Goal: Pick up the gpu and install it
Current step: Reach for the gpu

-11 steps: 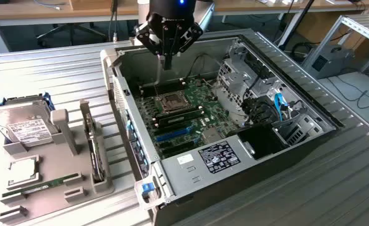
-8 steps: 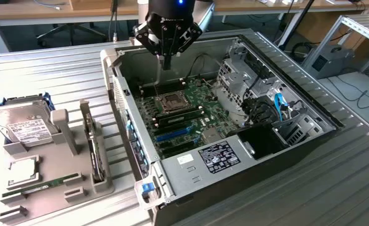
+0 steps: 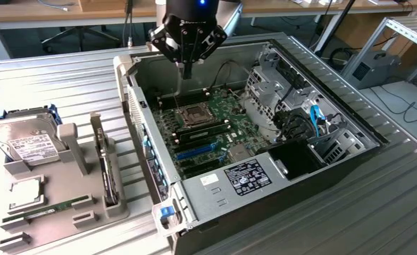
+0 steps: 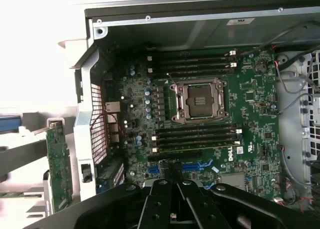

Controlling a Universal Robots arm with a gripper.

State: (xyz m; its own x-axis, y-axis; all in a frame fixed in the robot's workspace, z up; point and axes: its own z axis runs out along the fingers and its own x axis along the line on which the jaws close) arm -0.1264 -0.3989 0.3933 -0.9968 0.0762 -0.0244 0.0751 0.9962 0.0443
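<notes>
one open computer case (image 3: 216,228) lies on its side on a ribbed metal table (image 3: 66,85), its inside facing up. every other thing is placed here by that case.

beside the case, toward the exterior view's left, a grey holder (image 3: 59,234) rests on the table, near the case but not touching it. inside the case, the green motherboard (image 3: 223,127) covers the floor, and a silver power supply (image 3: 248,178) with a dark label fills the case's near end.

the gripper (image 3: 186,74) hangs above the case's far end, over the motherboard and clear of it. its fingers (image 3: 186,69) are pressed together and hold nothing. in the wrist view the gripper (image 4: 172,171) points down at the motherboard (image 4: 250,104), with the case's wall (image 4: 200,31) beyond it.

outside the case, in the holder, a silver hard drive (image 3: 27,141) with a white label leans at the end farthest from the case. the gpu (image 3: 109,178) stands on edge in the holder's slot nearest the case — outside it, well apart from the gripper, and not yet installed. in the wrist view the gpu (image 4: 59,164) shows as a green card just beyond the case's perforated side panel.

inside the case, the square processor socket (image 3: 194,115) sits on the motherboard, below the gripper; the wrist view shows the socket (image 4: 197,101) between rows of dark memory slots. a narrow green memory stick (image 3: 45,208) lies flat in the holder — farther from the case than the gpu.
</notes>
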